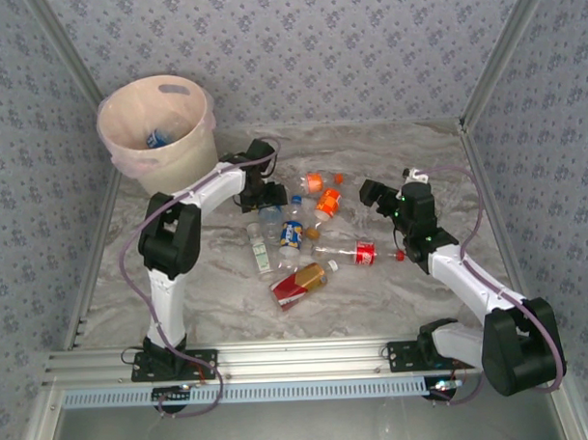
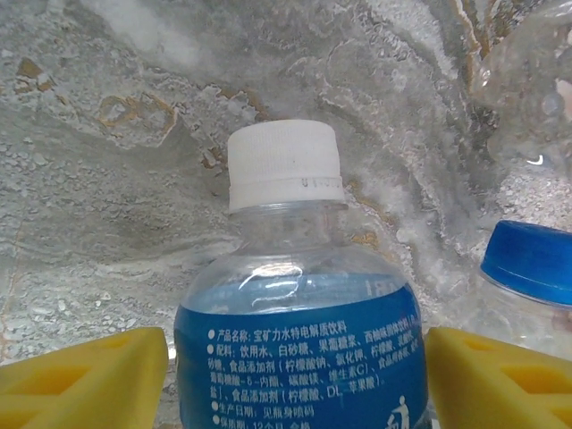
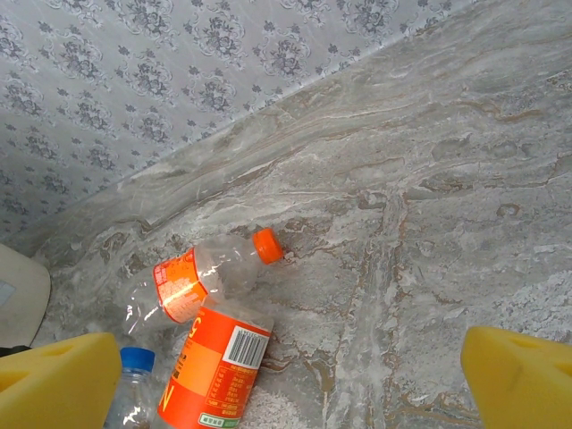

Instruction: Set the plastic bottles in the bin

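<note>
**Table** (image 1: pixel 219 281): a grey marbled top inside walls papered with a floral print.

**Bin** (image 1: pixel 166 162): stands at the far left corner, its pinkish liner folded over the rim. One blue-labelled bottle (image 1: pixel 158 138) lies inside it.

**Left gripper** (image 2: pixel 295 357): reaches to the middle of the table, just right of the bin. Its yellow fingers (image 2: pixel 85 380) stand partly open, one at each flank of the white-capped bottle (image 2: pixel 295 268). This bottle is clear with a blue label and lies on the marble. The right-hand pad meets the label. A sliver of a gap seems to remain at the left-hand pad, so the jaws do not yet clamp the bottle.

**Right gripper** (image 3: pixel 295 380): hangs above the table to the right of the bottles. Its jaws are spread wide, holding and touching nothing, with marble and some bottles in view between the pads.

**Loose bottles**: all lie on their sides in a cluster between the two arms.
- The red-labelled bottle (image 1: pixel 358 252) lies near the right arm.
- The red-and-yellow bottle (image 1: pixel 298 283) lies nearest the arm bases.
- The blue-and-yellow bottle (image 1: pixel 292 235) lies just beside the white-capped one. Its blue cap (image 2: pixel 532 264) shows at the right of the left wrist view.
- The green-labelled bottle (image 1: pixel 259 248) lies to its left.
- The orange-labelled bottle (image 3: pixel 214 375) touches a clear bottle with an orange cap (image 3: pixel 265 244).
</note>
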